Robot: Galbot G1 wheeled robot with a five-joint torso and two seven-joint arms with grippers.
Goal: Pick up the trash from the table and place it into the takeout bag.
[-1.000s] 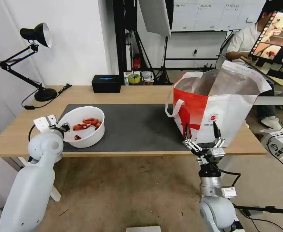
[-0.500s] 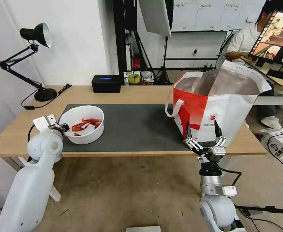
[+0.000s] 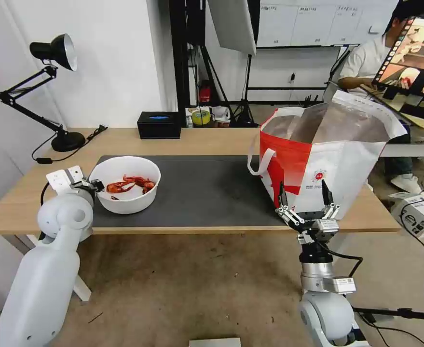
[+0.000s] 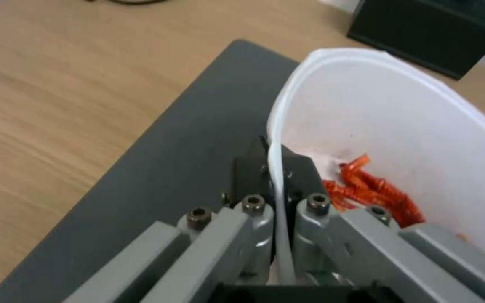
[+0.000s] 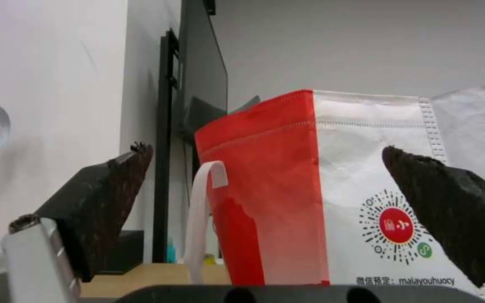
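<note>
Left wrist cam shows my left gripper (image 4: 279, 185) pinching the bowl (image 3: 127, 185)'s near rim, bowl probably just off the mat (image 3: 202, 185). Right gripper (image 3: 302, 194) hangs wide beside the takeout bag (image 3: 325, 159).

Takeout bag (image 3: 337, 164) interior contents hidden; bowl (image 4: 400, 139) far rim cut off, possibly lifted off mat.

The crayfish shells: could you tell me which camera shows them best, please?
The left wrist view: the crayfish shells lie close inside the bowl, beside the left claw gripping its rim. The head view shows them smaller.
</note>
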